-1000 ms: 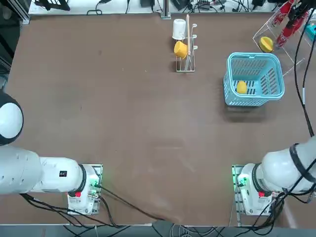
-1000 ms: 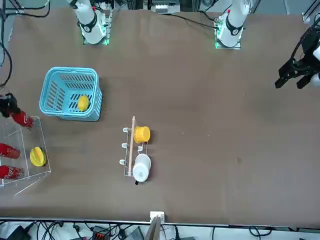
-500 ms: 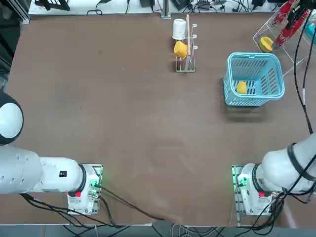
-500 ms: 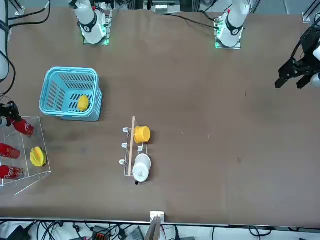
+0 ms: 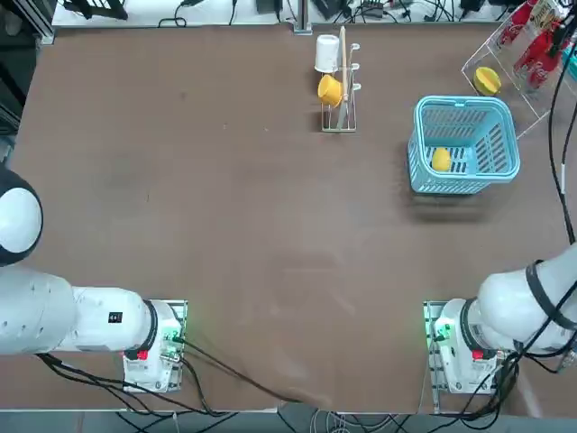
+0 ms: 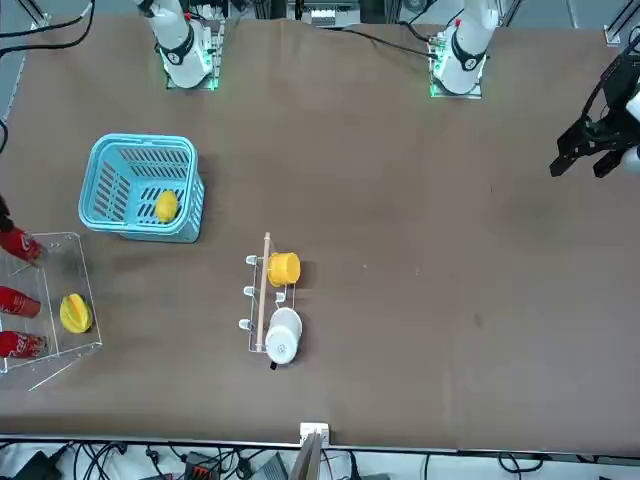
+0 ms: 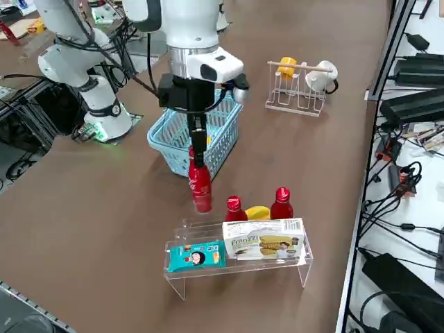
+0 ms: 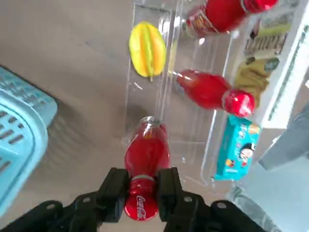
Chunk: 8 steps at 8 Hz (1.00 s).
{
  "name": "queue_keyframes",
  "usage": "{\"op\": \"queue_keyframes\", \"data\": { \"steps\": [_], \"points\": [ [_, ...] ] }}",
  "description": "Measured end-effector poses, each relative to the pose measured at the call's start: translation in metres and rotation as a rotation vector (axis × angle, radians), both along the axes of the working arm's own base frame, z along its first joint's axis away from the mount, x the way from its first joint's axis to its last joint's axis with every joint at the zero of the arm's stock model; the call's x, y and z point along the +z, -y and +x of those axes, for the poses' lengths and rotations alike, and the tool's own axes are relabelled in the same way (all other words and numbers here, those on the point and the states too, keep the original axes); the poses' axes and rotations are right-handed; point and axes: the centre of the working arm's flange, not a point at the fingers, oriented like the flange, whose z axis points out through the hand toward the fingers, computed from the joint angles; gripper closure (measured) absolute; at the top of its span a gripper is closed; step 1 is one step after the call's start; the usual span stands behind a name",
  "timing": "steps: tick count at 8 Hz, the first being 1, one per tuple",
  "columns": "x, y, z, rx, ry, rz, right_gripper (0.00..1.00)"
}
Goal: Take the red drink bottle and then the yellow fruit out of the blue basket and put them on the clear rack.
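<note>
Red plastic drink bottle clamped in my right claw, placing step in hand. Next: lower onto clear stepped acrylic rack, then release.

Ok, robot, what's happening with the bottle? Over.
Right gripper holding red bottle over rack's edge. Yellow fruit in basket. Two other red bottles on rack.

The light-blue basket sits in the upper right of the frame; the yellow fruit lies inside it.
</note>
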Motion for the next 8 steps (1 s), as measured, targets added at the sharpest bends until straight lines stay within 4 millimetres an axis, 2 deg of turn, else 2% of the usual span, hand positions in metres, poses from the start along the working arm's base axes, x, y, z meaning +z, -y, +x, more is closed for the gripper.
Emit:
{"op": "queue_keyframes", "data": {
  "steps": [3, 5, 8],
  "points": [
    [0.002, 0.032, -0.004, 0.058, 0.035, -0.023, 0.63],
    [-0.011, 0.051, -0.005, 0.075, 0.029, -0.025, 0.63],
    [-0.027, 0.062, -0.006, 0.067, 0.018, -0.02, 0.63]
  ]
}}
